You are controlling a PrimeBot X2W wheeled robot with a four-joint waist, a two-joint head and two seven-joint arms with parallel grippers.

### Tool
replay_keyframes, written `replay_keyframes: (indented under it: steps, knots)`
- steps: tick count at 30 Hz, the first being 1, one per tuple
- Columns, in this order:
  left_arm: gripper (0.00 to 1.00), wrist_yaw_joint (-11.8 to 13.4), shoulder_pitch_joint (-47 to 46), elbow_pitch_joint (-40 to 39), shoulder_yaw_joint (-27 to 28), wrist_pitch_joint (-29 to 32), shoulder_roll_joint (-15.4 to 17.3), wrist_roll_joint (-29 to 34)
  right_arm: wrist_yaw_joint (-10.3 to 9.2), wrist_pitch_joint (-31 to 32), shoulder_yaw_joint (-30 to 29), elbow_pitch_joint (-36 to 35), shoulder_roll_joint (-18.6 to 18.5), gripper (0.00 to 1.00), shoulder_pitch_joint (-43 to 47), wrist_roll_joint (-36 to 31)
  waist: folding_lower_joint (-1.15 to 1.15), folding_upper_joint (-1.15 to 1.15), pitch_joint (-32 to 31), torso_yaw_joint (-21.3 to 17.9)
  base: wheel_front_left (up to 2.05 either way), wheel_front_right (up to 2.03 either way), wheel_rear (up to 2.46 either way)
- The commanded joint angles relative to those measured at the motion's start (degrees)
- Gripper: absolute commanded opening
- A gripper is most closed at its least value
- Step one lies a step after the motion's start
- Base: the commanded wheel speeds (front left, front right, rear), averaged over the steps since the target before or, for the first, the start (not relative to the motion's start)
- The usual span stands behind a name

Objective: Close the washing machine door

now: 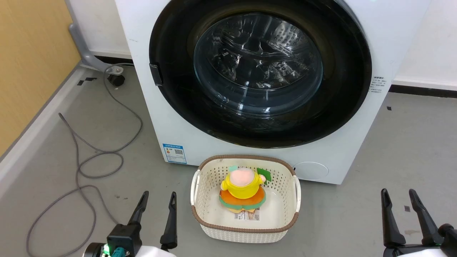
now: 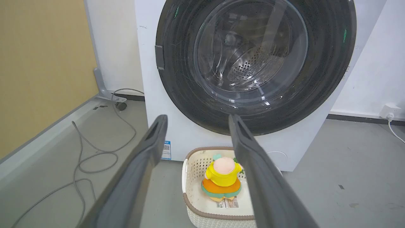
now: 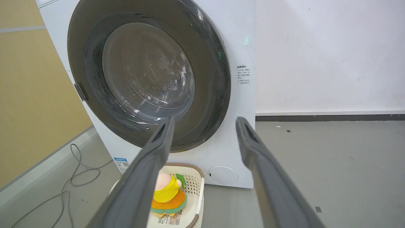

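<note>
The white washing machine [image 1: 171,117] stands straight ahead. Its round black-rimmed door [image 1: 260,73] lies flat against the machine's front, the steel drum visible through the clear glass bowl, with the latch tab on the left rim. The same door [image 2: 254,63] faces the left wrist view, and the door [image 3: 148,76] shows at an angle in the right wrist view. My left gripper [image 1: 158,200] is open at the lower left, well short of the machine. My right gripper [image 1: 399,196] is open at the lower right. Neither holds anything.
A white woven basket [image 1: 246,228] with a brown rim sits on the floor before the machine, holding a yellow and orange plush toy [image 1: 242,189]. A grey cable [image 1: 85,157] loops over the floor at left. A yellow wall panel [image 1: 28,60] runs along the left.
</note>
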Motion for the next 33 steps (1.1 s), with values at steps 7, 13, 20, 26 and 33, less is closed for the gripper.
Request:
replay_keyframes:
  steps: [7,13,20,26,33]
  knots:
    - [1.0,1.0,0.9,-0.2,-0.6,-0.2,0.6,1.0,-0.03,0.5,-0.2,-0.8,0.7,1.0,1.2,-0.8,0.01,0.0,0.1,0.0,0.0,0.0,0.0]
    - [0.0,1.0,0.3,-0.5,-0.5,0.0,0.4,0.7,0.01,0.7,-0.1,-0.7,0.4,0.0,0.5,-0.8,0.01,0.0,0.1,0.0,0.0,0.0,0.0]
    - [0.0,0.9,0.2,-0.7,-0.3,0.5,0.2,0.9,0.01,1.1,0.1,-0.7,0.5,0.0,0.3,-1.2,0.01,0.0,0.2,-0.2,0.0,0.0,0.0]
    - [0.0,0.8,0.1,-1.1,0.2,1.2,0.1,1.3,0.01,1.8,0.4,-0.8,0.6,0.0,0.0,-1.8,0.01,0.0,0.2,-0.4,0.0,0.0,0.0]
    - [0.0,0.6,0.0,-1.6,0.7,2.1,-0.1,1.9,0.01,2.5,0.7,-0.9,0.7,0.0,-0.4,-2.5,0.01,0.0,0.2,-0.7,0.0,0.0,0.0]
